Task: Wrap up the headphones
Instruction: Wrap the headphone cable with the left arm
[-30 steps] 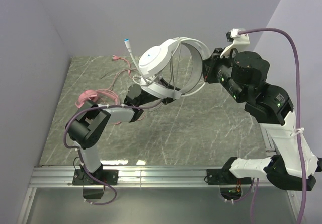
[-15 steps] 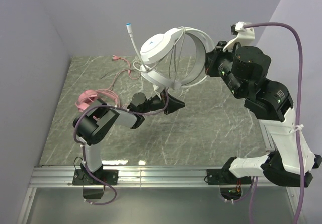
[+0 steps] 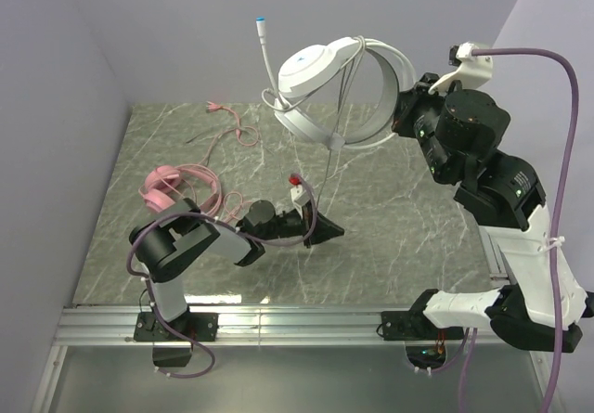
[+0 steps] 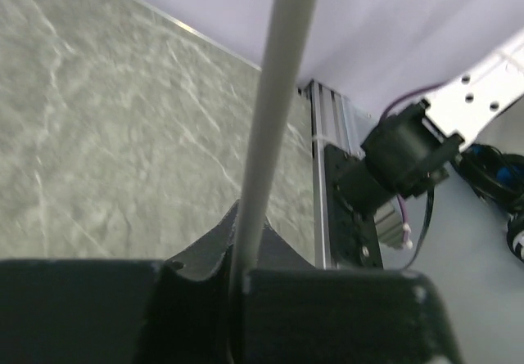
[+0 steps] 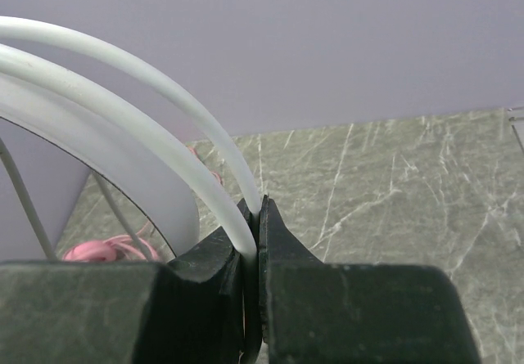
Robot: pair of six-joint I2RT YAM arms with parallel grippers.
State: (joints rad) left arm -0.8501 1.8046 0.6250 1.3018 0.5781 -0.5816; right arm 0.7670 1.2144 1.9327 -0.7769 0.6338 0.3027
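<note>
Two grips: my right gripper (image 5: 258,217) pinches the white-grey padded over-ear headset (image 3: 320,70) by its band, aloft at one o'clock; my left gripper (image 4: 237,274) nips its thin grey cord (image 4: 278,94) low at centre. Best wound taut, in even loops.

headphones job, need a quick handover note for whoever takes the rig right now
Right gripper: shut on the white headset by its band, held high over the table.
Left gripper: shut on the thin cord, low near the table.
Pink headset: on the table's left side, pink cord loose.
Done: white headset lifted, cord caught; any turns on it unclear.
Left: wind the thin cord, set it down, then wrap the pink one.
</note>
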